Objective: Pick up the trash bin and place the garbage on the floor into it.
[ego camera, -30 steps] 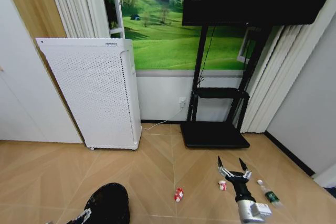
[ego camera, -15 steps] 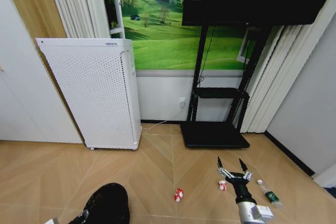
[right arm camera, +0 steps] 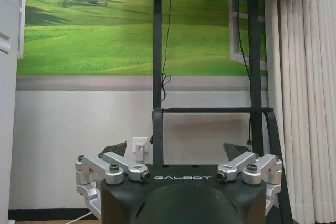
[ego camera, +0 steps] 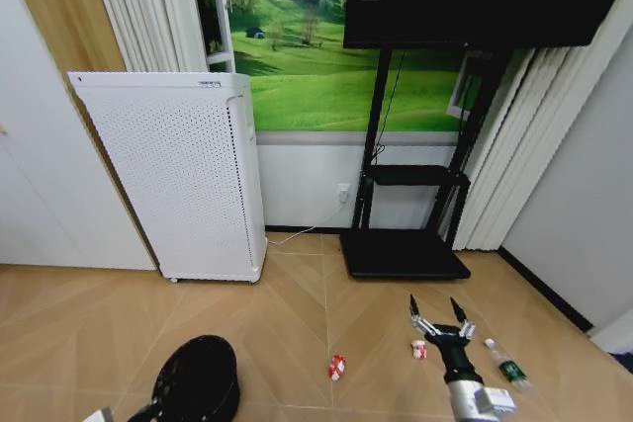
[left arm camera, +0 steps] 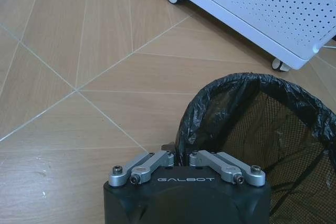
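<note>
Black mesh fills the lower right of my left wrist feed: the trash bin (left arm camera: 273, 129), lined with a black bag, has its rim pinched in my left gripper (left arm camera: 179, 157), whose linkages are drawn in tight on that edge. On the head view the bin (ego camera: 198, 380) sits low at my left, over the wood floor (ego camera: 297, 313), with the left gripper (ego camera: 148, 410) just peeking in under it at the frame's bottom edge. I can't quite tell from here whether the bin is clear of the floor or touching it.

Out front on my right, the right gripper (ego camera: 439, 309) hangs with its 2 fingers spread wide, pointing toward the far wall. The right wrist feed confirms it: both black fingertips (right arm camera: 116, 148) stand well apart, nothing between them, and beyond them I see the black TV stand (right arm camera: 157, 77) against the wall.

Garbage count on the floor: 3 pieces. 1 red-and-white can (ego camera: 337, 367) lies alone between the bin and my right arm. A 2nd red-and-white can (ego camera: 418, 348) lies just beside the right gripper, on its left. The small clear bottle (ego camera: 505, 364) with the green label lies on its side, on the other side of that arm. All 3 are well apart from the bin.

Behind the bin, the white perforated appliance (ego camera: 183, 185) stands on its castors against the wall, its lower edge showing in my left wrist feed too (left arm camera: 262, 9).
</note>
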